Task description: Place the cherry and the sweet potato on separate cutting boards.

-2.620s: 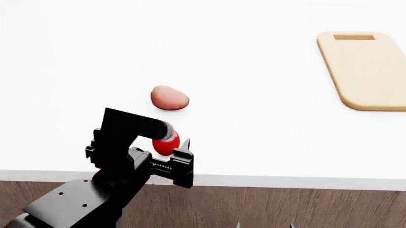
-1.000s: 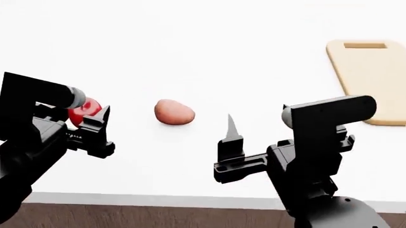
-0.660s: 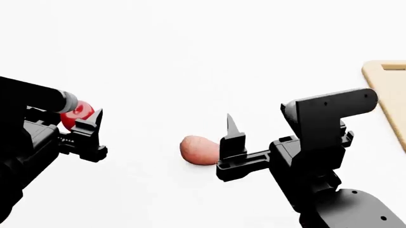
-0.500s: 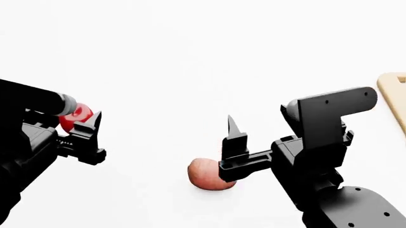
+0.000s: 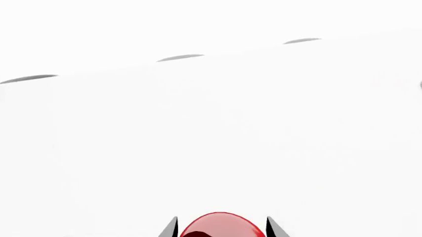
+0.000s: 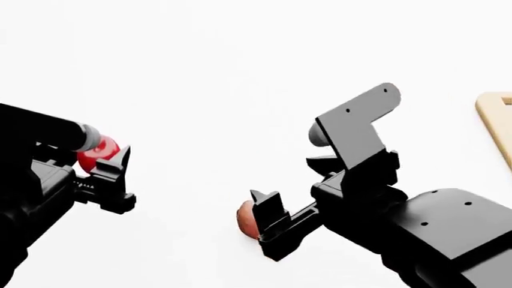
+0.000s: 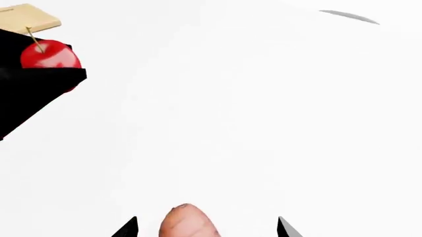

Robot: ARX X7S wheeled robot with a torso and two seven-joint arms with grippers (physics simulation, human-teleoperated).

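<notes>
A: Item: cherry. Location?
B: Clamped in left end effector, well apart from sweet potato. Glossy, likely slippery.
A: Sweet potato?
B: On counter, below right end effector's spread fingers. Matte, likely firm; take across its middle.

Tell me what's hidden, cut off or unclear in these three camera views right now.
- Pinkish-brown oval sweet potato: half hidden in the head view behind the right gripper; its near end is cut off by the right wrist view's edge.
- Glossy red cherry: mostly hidden in the head view by the left gripper; cut off by the left wrist view's edge.
- Light-tan wooden cutting board: cut off at the head view's right edge.
- Second tan board: partly behind the left arm in the right wrist view.
</notes>
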